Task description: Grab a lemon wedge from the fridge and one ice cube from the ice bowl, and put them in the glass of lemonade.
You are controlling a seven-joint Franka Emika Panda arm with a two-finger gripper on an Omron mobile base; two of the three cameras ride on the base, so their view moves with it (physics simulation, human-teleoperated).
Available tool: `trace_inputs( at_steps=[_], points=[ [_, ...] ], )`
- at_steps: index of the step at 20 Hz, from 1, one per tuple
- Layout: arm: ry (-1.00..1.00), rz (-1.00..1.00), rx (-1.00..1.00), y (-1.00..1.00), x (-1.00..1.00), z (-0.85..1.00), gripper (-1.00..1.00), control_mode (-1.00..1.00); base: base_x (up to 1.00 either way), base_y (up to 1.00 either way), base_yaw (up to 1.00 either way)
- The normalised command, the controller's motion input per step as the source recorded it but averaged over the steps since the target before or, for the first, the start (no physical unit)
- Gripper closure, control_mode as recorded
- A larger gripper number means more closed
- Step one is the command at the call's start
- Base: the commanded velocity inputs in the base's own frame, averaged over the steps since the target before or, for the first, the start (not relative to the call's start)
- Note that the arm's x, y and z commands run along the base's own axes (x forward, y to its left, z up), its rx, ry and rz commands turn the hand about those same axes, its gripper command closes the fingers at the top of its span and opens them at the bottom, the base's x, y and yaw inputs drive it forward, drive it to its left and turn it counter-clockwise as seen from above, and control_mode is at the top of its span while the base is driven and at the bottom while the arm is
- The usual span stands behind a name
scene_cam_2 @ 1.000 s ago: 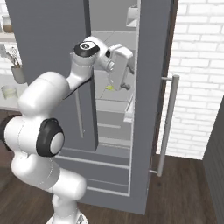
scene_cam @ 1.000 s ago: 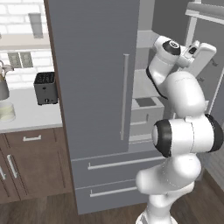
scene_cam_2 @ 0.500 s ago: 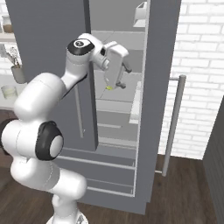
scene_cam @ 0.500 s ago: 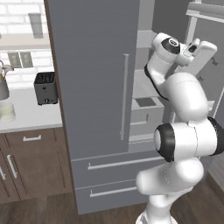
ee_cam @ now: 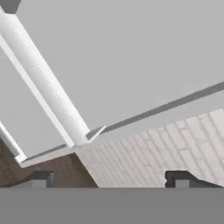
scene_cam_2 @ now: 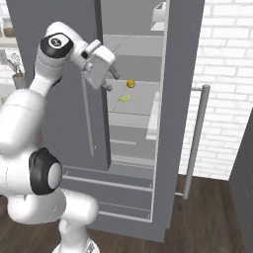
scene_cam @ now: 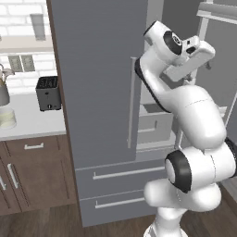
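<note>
The fridge (scene_cam: 99, 92) stands with its right door (scene_cam_2: 185, 99) swung open and its left door shut; the two drawers below are closed. In the right base view the open compartment shows pale shelves. On the middle shelf (scene_cam_2: 133, 106) lies the lemon wedge (scene_cam_2: 125, 98), a small yellow-green piece near the shelf's front edge, toward its left side. Just behind and above it on the same shelf sits a small round orange fruit (scene_cam_2: 130, 83), apart from the wedge.

The arm is raised in front of the fridge, elbow high, with the hand level with the upper shelves. The gripper (scene_cam_2: 109, 83) hangs at the left edge of the open compartment, near the wedge but not touching it, and a little higher than it. In the hand view its two dark fingertips (ee_cam: 40, 179) stand wide apart at the bottom corners with nothing between them; beyond them that view looks at the grey face of the open door, its long white shelves (ee_cam: 48, 87), white brick wall and a strip of dark wood floor.

In the left base view, a tabletop (scene_cam: 28, 122) left of the fridge carries a dark toaster (scene_cam: 48, 92) near the fridge side and a pale round dish (scene_cam: 7, 118) at its left edge, over brown cabinets.
</note>
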Motion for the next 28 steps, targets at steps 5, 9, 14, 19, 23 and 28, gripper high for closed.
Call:
trace_inputs(
  at_steps=[5, 9, 14, 19, 23, 28],
  points=[
    [-0.67, 0.38, 0.39, 0.99, 0.00, -0.44, -1.00, -1.00, 0.00, 0.00, 0.00],
    [-0.31, 0.52, 0.43, 0.91, 0.07, -0.68, -1.00, -1.00, 0.00, 0.00, 0.00],
    [-0.04, 0.66, 0.30, 0.53, 0.29, -0.48, -1.00, -1.00, 0.00, 0.00, 0.00],
    [0.09, 0.15, -0.04, 0.05, 0.12, -0.01, -1.00, -1.00, 0.00, 0.00, 0.00],
    [-0.02, 0.01, -0.08, 0.33, 0.00, -0.06, -1.00, -1.00, 0.00, 0.00, 0.00],
    [-0.31, 0.11, 0.00, 0.56, 0.07, -0.48, -1.00, -1.00, 0.00, 0.00, 0.00]
  ],
)
